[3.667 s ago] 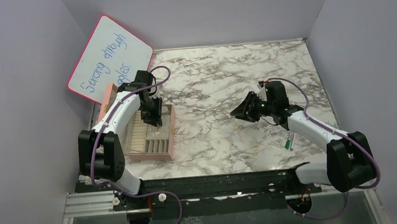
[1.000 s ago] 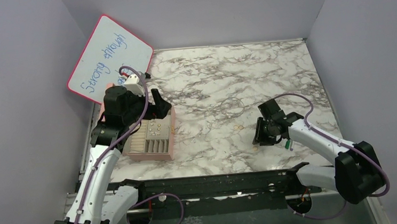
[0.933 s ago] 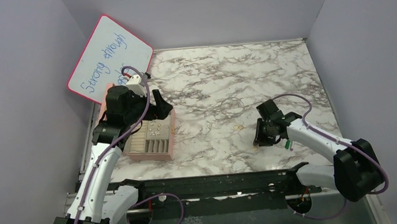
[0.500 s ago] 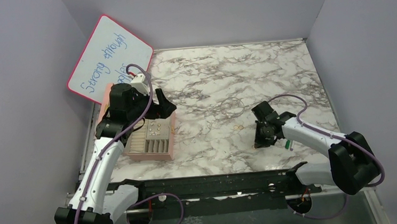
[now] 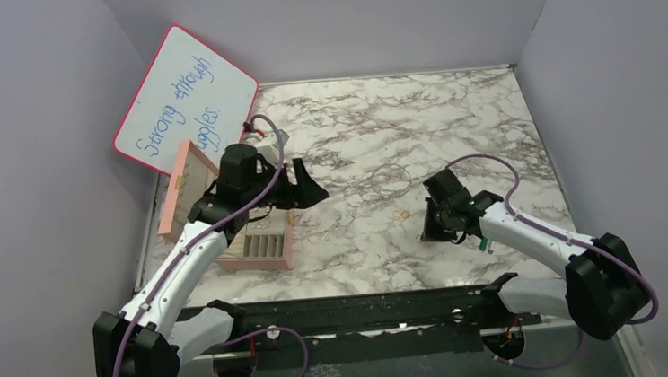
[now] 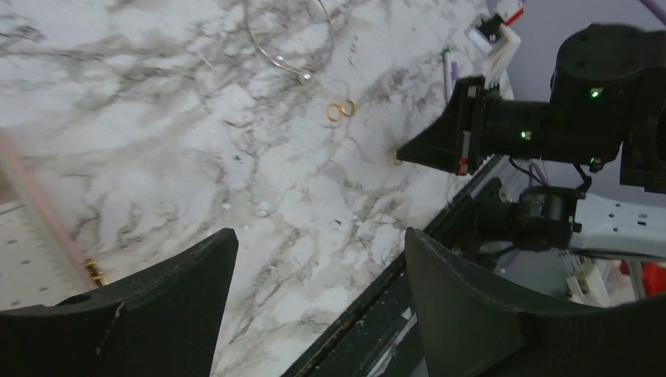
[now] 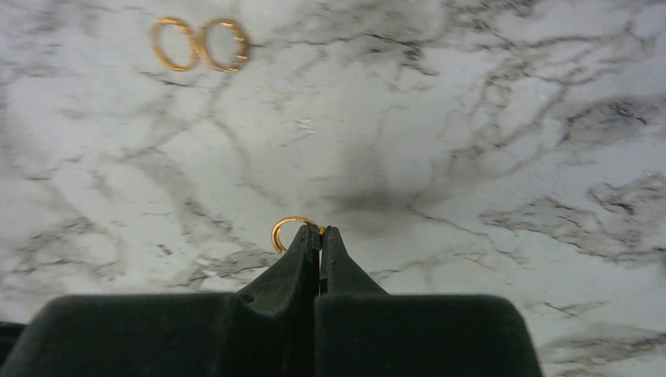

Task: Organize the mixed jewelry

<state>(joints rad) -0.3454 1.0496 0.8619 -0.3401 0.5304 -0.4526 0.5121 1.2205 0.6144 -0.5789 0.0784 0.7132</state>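
The box (image 5: 263,248) sits on the left side of the table (image 5: 451,116), with the board (image 5: 184,97) leaning behind it in the back left corner, and the left gripper (image 5: 308,190) hangs just right of the box. Near the middle of the table two rings (image 5: 399,211) lie side by side, touching, with a hoop (image 5: 390,181) just behind them. In front of the two rings and a little to the right, a lone ring (image 7: 289,221) is held in the tips of the right gripper (image 7: 318,232), and a pen (image 5: 485,244) lies right of that, beside the right arm.
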